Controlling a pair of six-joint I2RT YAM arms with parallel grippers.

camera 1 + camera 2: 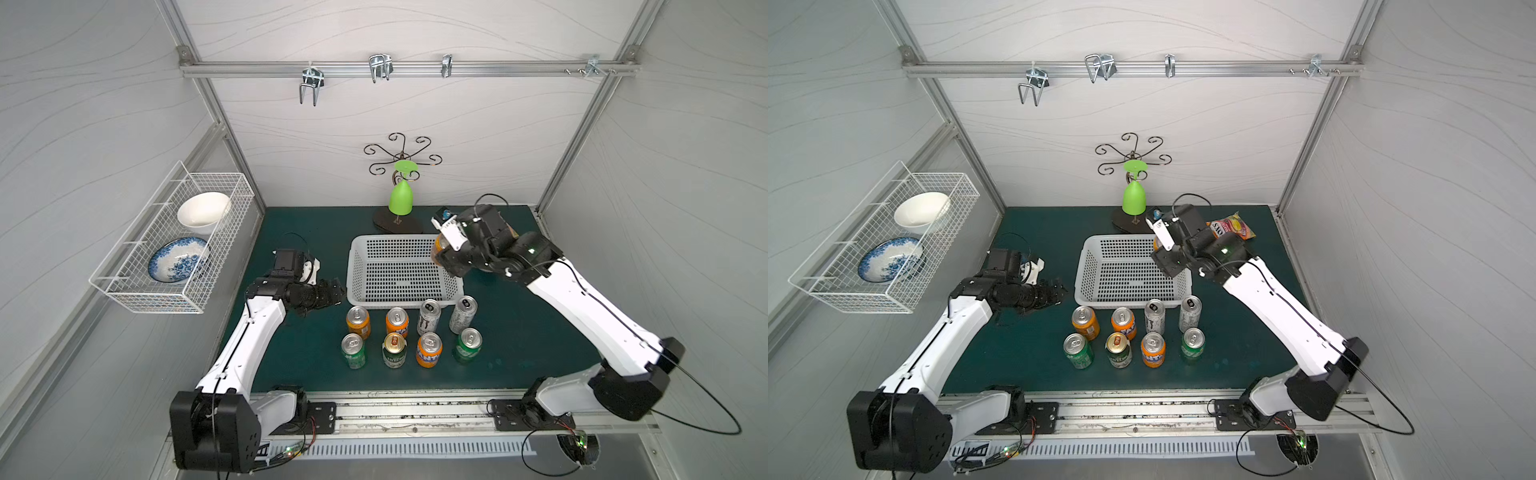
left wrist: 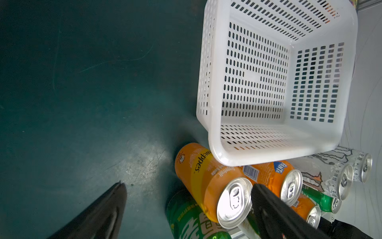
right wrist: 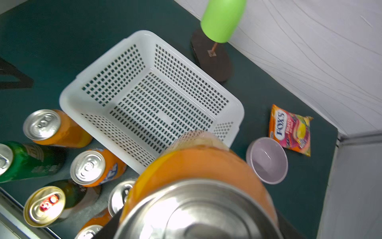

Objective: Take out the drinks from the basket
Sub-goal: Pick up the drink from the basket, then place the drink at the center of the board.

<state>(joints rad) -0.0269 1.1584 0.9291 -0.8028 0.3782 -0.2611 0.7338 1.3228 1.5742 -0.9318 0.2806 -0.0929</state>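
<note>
With the basket empty at frame centre, we grip an orange can in our right gripper above its right rim, left gripper wide; a careless descent could topple the cans below.

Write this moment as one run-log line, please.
right gripper: holds orange can | basket: empty | left gripper: open
</note>
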